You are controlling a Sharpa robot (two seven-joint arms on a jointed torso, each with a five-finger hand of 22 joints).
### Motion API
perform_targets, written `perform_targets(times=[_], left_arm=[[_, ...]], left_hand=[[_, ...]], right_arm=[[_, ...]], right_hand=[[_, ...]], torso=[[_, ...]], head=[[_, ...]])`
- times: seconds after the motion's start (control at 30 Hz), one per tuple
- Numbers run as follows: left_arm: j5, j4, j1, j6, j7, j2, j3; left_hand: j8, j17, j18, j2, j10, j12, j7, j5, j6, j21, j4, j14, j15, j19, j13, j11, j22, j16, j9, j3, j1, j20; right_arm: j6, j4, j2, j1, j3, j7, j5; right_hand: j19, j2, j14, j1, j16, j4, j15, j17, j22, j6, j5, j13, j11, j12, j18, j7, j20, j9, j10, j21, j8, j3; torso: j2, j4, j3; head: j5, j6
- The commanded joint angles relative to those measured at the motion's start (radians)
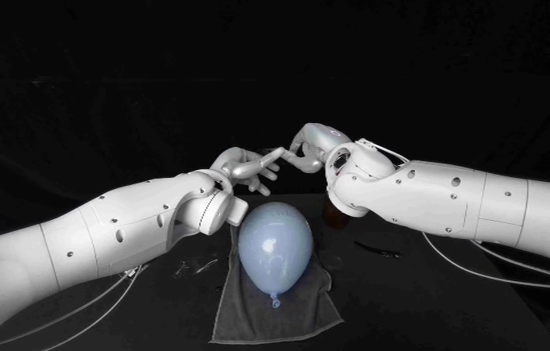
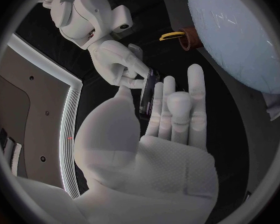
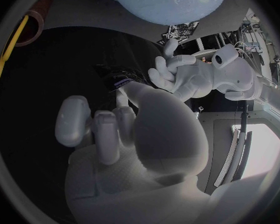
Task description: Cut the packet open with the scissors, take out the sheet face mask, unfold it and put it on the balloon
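Standing by the balloon's [image 1: 275, 244] cloth [image 1: 275, 323], a brown cup [image 2: 191, 38] holds something yellow [image 2: 171, 35].

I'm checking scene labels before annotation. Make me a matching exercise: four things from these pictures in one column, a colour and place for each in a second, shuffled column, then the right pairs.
Things
1. balloon
2. packet
3. towel
4. cup

Colour and place
A. grey, spread on the table
B. brown, a yellow thing sticking from it
C. dark, held between the left hand and the right hand
D. pale blue, lying on the towel

Pairs: 1-D; 2-C; 3-A; 4-B
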Motion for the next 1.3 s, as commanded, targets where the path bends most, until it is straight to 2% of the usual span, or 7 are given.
perform_targets(times=[0.03,0.43,0.47,0.73,0.93,1.2,1.3], left_arm=[[0.010,-0.003,0.003,-0.008,-0.028,0.010,0.002],[0.006,-0.008,0.006,-0.029,-0.033,0.022,0.003],[0.006,-0.008,0.006,-0.031,-0.034,0.021,0.003],[0.006,-0.005,0.006,-0.029,-0.042,0.019,0.003],[0.004,-0.001,0.007,-0.021,-0.038,0.017,0.003],[0.006,0.002,0.006,-0.010,-0.023,0.012,0.003],[0.007,0.003,0.006,-0.010,-0.016,0.010,0.003]], left_hand=[[0.008,0.003,0.011,0.001,0.002,0.007,-0.008,0.000,0.002,0.008,-0.001,0.004,0.001,-0.008,0.005,-0.007,0.004,0.008,0.003,-0.004,-0.013,-0.001],[0.037,0.013,0.012,0.056,0.012,0.042,-0.022,0.000,0.018,0.041,-0.003,0.003,-0.009,-0.029,0.034,-0.019,0.027,0.030,0.021,0.022,0.005,-0.005],[0.040,0.012,0.012,0.090,0.009,0.048,-0.024,0.000,0.014,0.052,-0.005,0.001,-0.010,-0.037,0.041,-0.021,0.035,0.034,0.023,0.037,0.042,-0.006],[0.037,0.022,0.013,0.145,-0.008,0.053,-0.031,0.001,0.000,0.083,-0.010,0.005,-0.016,-0.053,0.053,-0.027,0.055,0.052,0.022,0.126,0.220,-0.009],[0.038,0.071,0.013,0.117,-0.015,0.048,-0.030,0.000,-0.006,0.136,-0.005,0.017,-0.016,-0.052,0.054,-0.027,0.087,0.095,0.021,0.263,0.316,-0.017],[0.069,0.252,0.013,0.038,-0.026,0.074,-0.029,-0.001,-0.021,0.265,-0.007,0.050,-0.017,-0.029,0.088,-0.027,0.165,0.216,0.051,0.451,0.272,-0.026],[0.075,0.259,0.013,0.035,-0.029,0.079,-0.029,0.000,-0.025,0.275,-0.009,0.049,-0.017,-0.036,0.094,-0.026,0.172,0.221,0.056,0.481,0.270,-0.026]], right_arm=[[0.010,0.009,0.001,0.000,0.001,-0.012,-0.029],[0.019,0.023,0.002,-0.002,0.001,-0.015,-0.041],[0.019,0.023,0.001,-0.002,0.001,-0.015,-0.042],[0.020,0.024,0.000,-0.003,0.001,-0.015,-0.042],[0.023,0.022,0.000,-0.003,0.001,-0.015,-0.041],[0.030,0.020,0.000,-0.003,0.001,-0.014,-0.038],[0.033,0.019,0.000,-0.003,0.001,-0.013,-0.036]], right_hand=[[0.000,0.009,0.091,0.002,0.007,0.000,-0.008,0.187,0.002,0.010,0.003,0.158,-0.007,0.002,0.002,-0.007,-0.007,0.089,0.065,0.000,0.086,0.004],[0.001,0.010,0.092,0.001,0.007,0.000,-0.008,0.188,0.003,0.010,0.003,0.159,-0.007,0.004,0.002,-0.007,-0.007,0.089,0.065,0.001,0.087,0.006],[0.002,0.009,0.092,0.000,0.007,-0.001,-0.009,0.188,0.005,0.009,0.003,0.160,-0.007,0.006,0.002,-0.007,-0.007,0.090,0.066,0.003,0.088,0.008],[0.002,0.010,0.092,0.000,0.007,-0.002,-0.009,0.189,0.005,0.009,0.003,0.161,-0.007,0.006,0.001,-0.007,-0.007,0.091,0.066,0.003,0.088,0.010],[0.002,0.010,0.092,0.000,0.007,-0.002,-0.009,0.189,0.005,0.009,0.003,0.161,-0.007,0.006,0.001,-0.007,-0.007,0.091,0.066,0.003,0.088,0.010],[0.002,0.009,0.092,-0.002,0.007,-0.002,-0.009,0.187,0.004,0.009,0.003,0.161,-0.007,0.006,0.002,-0.007,-0.007,0.091,0.066,0.002,0.089,0.012],[0.002,0.009,0.092,-0.002,0.007,-0.002,-0.009,0.187,0.004,0.009,0.003,0.161,-0.007,0.006,0.002,-0.007,-0.007,0.091,0.066,0.002,0.089,0.012]], torso=[[0.000,-0.0004,-0.0006],[0.000,0.0010,-0.0011],[0.000,0.0005,-0.0011],[0.000,0.0004,-0.0012],[0.000,0.0000,-0.0008],[0.000,-0.0003,-0.0008],[0.000,0.0002,-0.0010]], head=[[0.001,-0.002],[0.003,-0.004],[0.003,-0.005],[0.004,-0.005],[0.005,-0.006],[0.004,-0.007],[0.003,-0.007]])
